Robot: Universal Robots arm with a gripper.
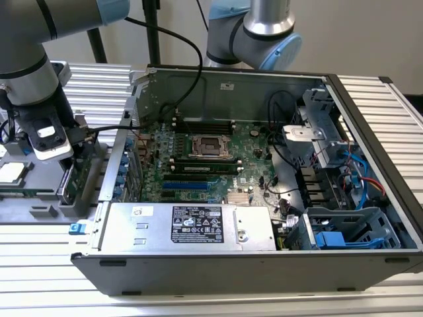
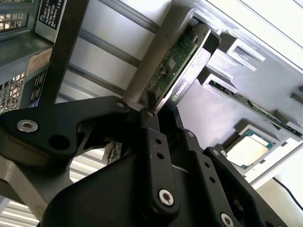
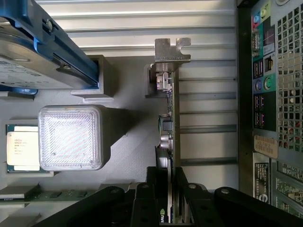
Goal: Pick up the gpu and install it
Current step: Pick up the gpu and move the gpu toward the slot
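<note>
The gpu (image 1: pixel 84 178) stands on edge in a grey fixture (image 1: pixel 39 211), just off the computer case's side at the exterior view's left. In the first wrist view the gpu (image 3: pixel 170 123) shows edge-on as a thin green card with its silver bracket (image 3: pixel 171 49) at the far end. In the second wrist view the gpu (image 2: pixel 175 66) shows its green board and black shroud. My gripper (image 1: pixel 74 155) is lowered over it. The black fingers (image 3: pixel 158 194) sit on both faces of the card, and the gripper (image 3: pixel 171 189) (image 2: pixel 137 106) is shut on it. The card still rests in the fixture.
The open case (image 1: pixel 370 132) holds the green motherboard (image 1: pixel 198 158) and a silver power supply (image 1: pixel 192 224). Its rear port panel (image 3: pixel 270 94) runs close beside the gpu. A processor chip (image 3: pixel 21 149) and a hard drive in a blue caddy (image 3: pixel 38 52) share the fixture.
</note>
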